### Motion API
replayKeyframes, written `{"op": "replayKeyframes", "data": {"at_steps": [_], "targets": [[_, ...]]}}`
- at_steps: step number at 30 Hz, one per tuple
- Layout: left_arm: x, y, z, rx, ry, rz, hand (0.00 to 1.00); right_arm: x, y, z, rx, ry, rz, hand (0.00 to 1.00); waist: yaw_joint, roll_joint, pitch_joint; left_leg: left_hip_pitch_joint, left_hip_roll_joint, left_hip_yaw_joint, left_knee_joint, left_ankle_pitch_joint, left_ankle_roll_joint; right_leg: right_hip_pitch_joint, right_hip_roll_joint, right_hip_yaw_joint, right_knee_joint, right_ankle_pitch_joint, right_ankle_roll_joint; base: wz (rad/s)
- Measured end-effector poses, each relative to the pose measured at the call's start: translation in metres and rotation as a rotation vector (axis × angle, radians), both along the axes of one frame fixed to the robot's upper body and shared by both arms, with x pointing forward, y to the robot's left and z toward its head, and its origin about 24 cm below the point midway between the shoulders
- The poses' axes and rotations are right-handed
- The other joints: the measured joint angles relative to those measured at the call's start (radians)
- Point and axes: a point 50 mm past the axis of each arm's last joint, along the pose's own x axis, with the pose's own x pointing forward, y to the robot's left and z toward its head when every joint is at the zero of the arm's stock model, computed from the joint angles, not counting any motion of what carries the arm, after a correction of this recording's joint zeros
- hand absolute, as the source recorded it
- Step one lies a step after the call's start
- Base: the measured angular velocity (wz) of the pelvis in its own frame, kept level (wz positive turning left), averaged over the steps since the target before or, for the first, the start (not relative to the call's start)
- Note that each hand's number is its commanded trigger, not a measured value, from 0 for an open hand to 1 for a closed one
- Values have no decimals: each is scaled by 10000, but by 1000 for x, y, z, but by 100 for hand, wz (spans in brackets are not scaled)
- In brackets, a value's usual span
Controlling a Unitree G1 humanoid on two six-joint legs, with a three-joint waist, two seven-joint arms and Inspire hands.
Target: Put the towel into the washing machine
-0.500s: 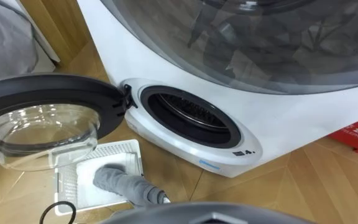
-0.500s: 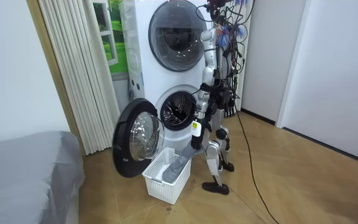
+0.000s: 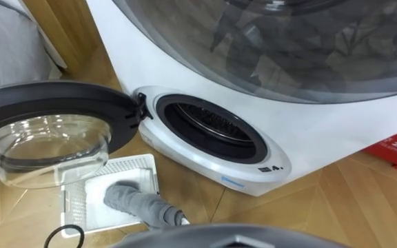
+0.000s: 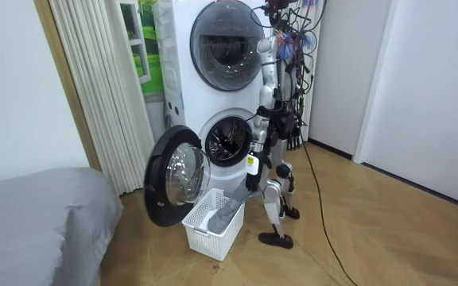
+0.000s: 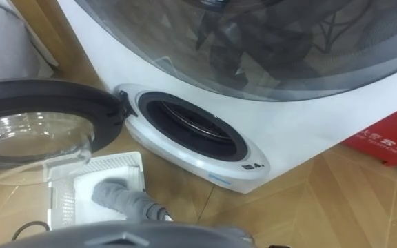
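Only the grey cover on the left moved in half a second: your left hand held up the long grey towel, grip unreadable, its end lying in the white plastic basket, not the white washing machine.

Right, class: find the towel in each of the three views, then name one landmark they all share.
Left eye view: towel at the bottom, left of centre, one end in the basket.
Right eye view: towel at the bottom left, in the same basket.
Room view: towel at lower centre, reaching down into the basket on the floor.
Shared landmark: the open door beside the basket.
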Motion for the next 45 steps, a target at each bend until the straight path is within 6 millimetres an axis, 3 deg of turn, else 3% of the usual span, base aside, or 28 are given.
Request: {"op": "replayKeyframes", "data": {"at_steps": [8,14,16,20,22,24,26,28,30,32,34,38,40,42,45], "targets": [[25,2,1,475,-842,-811,0,6,-2,0,-11,-319,44,0,-25,117,67,-367,1,-25,59,0,0,-282,-27,-139,34,4,-4,4],[76,0,8,844,-2569,-1454,0,25,-8,3,-195,-978,299,0,-42,253,113,-1307,12,-23,288,0,0,-1297,-57,-126,510,42,-12,-1],[96,-4,11,789,-3320,-1863,0,33,-11,4,-249,-1282,436,0,-141,357,171,-1704,11,-16,413,2,3,-1776,-82,-119,787,47,-19,0],[134,-15,19,658,-4390,-2981,0,51,-12,7,-353,-1837,798,0,-397,399,193,-2701,-2,-22,1015,0,7,-2732,-187,-116,1361,48,-21,2],[157,-27,25,548,-5000,-3939,0,68,-14,10,-460,-2114,913,0,-447,401,326,-3469,-2,42,1578,-60,105,-3564,-258,-88,1898,48,-21,-11],[178,-39,32,441,-5535,-4477,0,81,-14,12,-603,-2358,1184,0,-502,424,373,-4129,-2,85,2001,-113,191,-4263,-292,35,2262,48,-22,-18],[195,-51,37,257,-5911,-4962,0,95,-16,16,-927,-2745,1400,0,-525,470,485,-4730,-7,91,2425,-171,275,-4880,-342,100,2623,50,-27,-12],[215,-59,47,284,-6457,-5523,0,132,-15,27,-1412,-4103,1468,0,-536,479,691,-5641,19,197,2993,-273,336,-5900,-382,205,3148,78,-75,-17],[233,-65,58,415,-6987,-5965,0,156,-15,37,-1639,-4936,1619,0,-615,538,774,-6478,61,213,3557,-360,391,-6711,-437,208,3649,91,-100,3],[245,-70,65,545,-7306,-6391,0,171,-15,43,-1629,-5386,1477,0,-687,553,793,-7198,90,230,4001,-393,447,-7410,-487,209,4021,90,-108,16],[256,-71,73,714,-7552,-6760,0,185,-13,51,-1539,-5850,1366,0,-777,523,816,-8136,282,249,4798,-571,525,-8272,-402,278,4510,83,-143,-2],[272,-69,85,1084,-7891,-7235,0,198,-12,58,-1256,-6478,624,0,-938,521,827,-9449,576,228,5868,-908,622,-9479,-346,219,5239,139,-225,-12],[283,-62,95,1754,-8050,-8002,0,209,-6,64,-866,-7052,288,0,-1317,521,850,-10286,618,225,6397,-991,666,-10306,-395,233,5704,169,-240,2],[290,-57,102,2388,-8074,-8869,0,215,-4,67,-516,-7336,79,0,-1478,512,857,-10777,739,257,6793,-1048,732,-10787,-369,251,6000,169,-247,-3],[306,-59,118,3200,-8541,-9880,0,227,-6,76,-175,-7762,-278,0,-1497,531,902,-11613,944,238,7466,-1255,775,-11582,-317,279,6459,166,-268,-12]]}}
